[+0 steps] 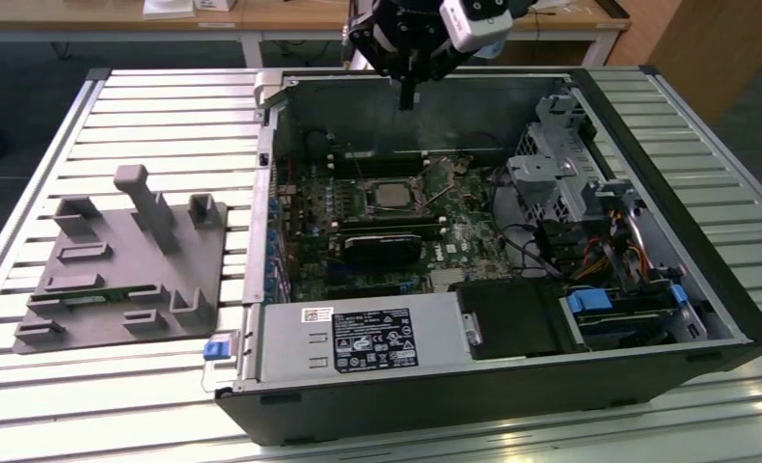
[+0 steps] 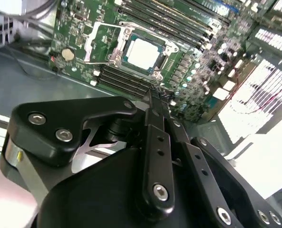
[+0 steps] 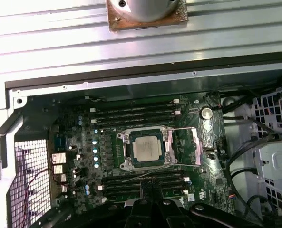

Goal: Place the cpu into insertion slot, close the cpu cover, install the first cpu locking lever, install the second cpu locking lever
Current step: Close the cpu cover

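The cpu [image 1: 388, 196] [image 2: 143, 52] [image 3: 145, 148], a pale silvery square, lies in the insertion slot [image 3: 127, 148] on the green board inside the open computer case. The cpu cover [image 2: 90, 42] [image 3: 197, 142], a thin metal frame, stands flipped open beside the slot and does not lie over the chip. My gripper [image 1: 408, 96] [image 2: 155, 97] [image 3: 152, 190] hangs above the case's far wall, well clear of the board. Its two black fingers are pressed together with nothing between them.
Long black memory slots [image 3: 131, 114] run on both sides of the socket. A black block [image 1: 381, 246] sits just nearer than the socket. The drive cage [image 1: 555, 174] and cables stand at the exterior view's right, a grey fixture [image 1: 123, 260] on the slatted table at its left.
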